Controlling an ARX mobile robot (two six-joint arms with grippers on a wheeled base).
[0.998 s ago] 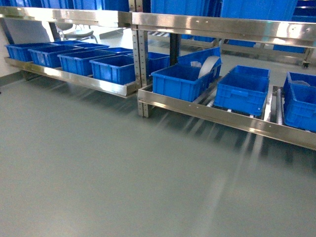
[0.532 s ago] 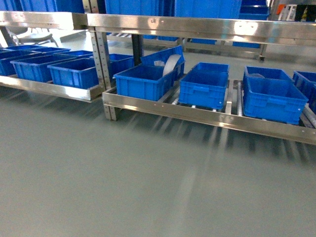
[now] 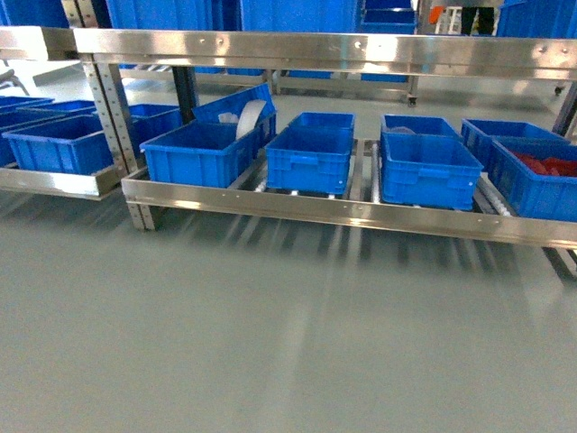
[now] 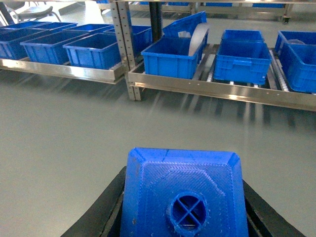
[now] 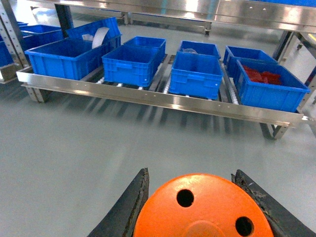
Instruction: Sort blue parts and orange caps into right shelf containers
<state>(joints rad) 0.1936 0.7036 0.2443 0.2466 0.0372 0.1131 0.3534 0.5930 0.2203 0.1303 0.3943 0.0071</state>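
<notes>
1. Blue part [image 4: 183, 195] sits pinched in your left jaws [image 4: 183, 207]: the dark fingers [image 4: 101, 212] press both its flanks, and its top face with the round hole faces the wrist camera.
2. Orange cap [image 5: 203, 210] is clamped in your right jaws [image 5: 200, 207]; black fingers [image 5: 129, 202] hug its left and right sides, and its flat top shows small holes.
3. Ahead of both jaws, across a stretch of bare grey floor [image 3: 270, 343], you see the low steel shelf [image 3: 343, 213] with the right shelf containers [image 3: 309, 160] standing in a row on its rollers.
4. Straight beyond the right jaws are two of these blue crates side by side; further right of them, one crate [image 5: 269, 89] holds red pieces [image 5: 260, 75].
5. Up and left of the right jaws, a larger crate [image 5: 61, 57] stands at the shelf's left end, with a tilted crate behind it and a white curved object [image 5: 100, 37] leaning inside.
6. Far left of the left jaws, another shelf [image 4: 64, 71] carries more blue crates [image 4: 94, 49], well apart from the held part.
7. In the head view you see neither arm, only floor and shelves.
</notes>
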